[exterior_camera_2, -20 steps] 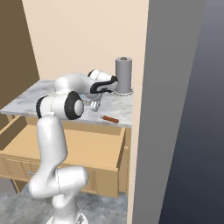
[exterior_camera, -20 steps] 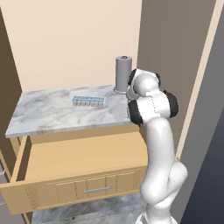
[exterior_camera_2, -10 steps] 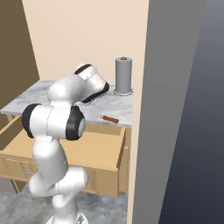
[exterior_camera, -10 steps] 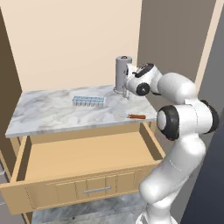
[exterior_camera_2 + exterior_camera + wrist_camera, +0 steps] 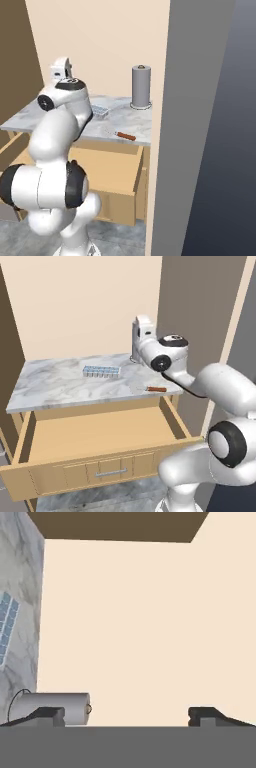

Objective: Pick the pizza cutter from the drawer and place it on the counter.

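Note:
The pizza cutter (image 5: 152, 389) (image 5: 124, 135) lies flat on the marble counter (image 5: 60, 386) (image 5: 125, 120) near its front right edge, its reddish-brown handle pointing right. Below the counter, the light-wood drawer (image 5: 100, 468) (image 5: 122, 172) stands pulled out, and I see nothing inside it. My gripper (image 5: 127, 716) is open and empty, its fingertips (image 5: 47, 714) wide apart, facing the beige back wall. The white hand (image 5: 143, 328) (image 5: 62, 67) is held high toward the front of the counter, well clear of the cutter.
A blue-grey ice cube tray (image 5: 101, 371) (image 5: 100, 111) (image 5: 6, 629) lies mid-counter. A grey cylinder (image 5: 141, 86) (image 5: 55, 706) stands at the back right, partly behind my hand in the left base view. Brown side panels and a grey wall flank the cabinet.
The arm has swung up and away from the counter's right side, and the hand now sits higher and farther from the back wall. The pizza cutter has stayed where it lay.

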You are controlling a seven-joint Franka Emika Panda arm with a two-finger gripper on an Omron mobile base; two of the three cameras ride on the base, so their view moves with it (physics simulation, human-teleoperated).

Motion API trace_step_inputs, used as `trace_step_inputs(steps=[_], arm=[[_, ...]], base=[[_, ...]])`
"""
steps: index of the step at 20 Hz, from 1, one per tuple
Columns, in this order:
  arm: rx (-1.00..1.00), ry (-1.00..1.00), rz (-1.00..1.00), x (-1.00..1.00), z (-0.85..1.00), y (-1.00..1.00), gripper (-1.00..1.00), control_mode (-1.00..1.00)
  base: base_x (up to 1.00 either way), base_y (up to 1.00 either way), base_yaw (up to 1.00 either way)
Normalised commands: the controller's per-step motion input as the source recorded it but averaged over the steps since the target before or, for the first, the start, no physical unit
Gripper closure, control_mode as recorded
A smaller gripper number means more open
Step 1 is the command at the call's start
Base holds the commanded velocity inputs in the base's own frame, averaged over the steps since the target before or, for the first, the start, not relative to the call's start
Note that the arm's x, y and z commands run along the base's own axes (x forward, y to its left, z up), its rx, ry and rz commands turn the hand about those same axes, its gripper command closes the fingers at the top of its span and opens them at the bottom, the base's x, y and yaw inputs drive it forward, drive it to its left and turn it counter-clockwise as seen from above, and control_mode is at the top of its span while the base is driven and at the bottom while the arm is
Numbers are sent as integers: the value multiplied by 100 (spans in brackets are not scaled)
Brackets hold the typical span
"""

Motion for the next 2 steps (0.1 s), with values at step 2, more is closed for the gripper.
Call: trace_step_inputs(steps=[2], arm=[[-27, 14, 20, -100, 66, 18, -100, -100]], base=[[0, 0, 0]])
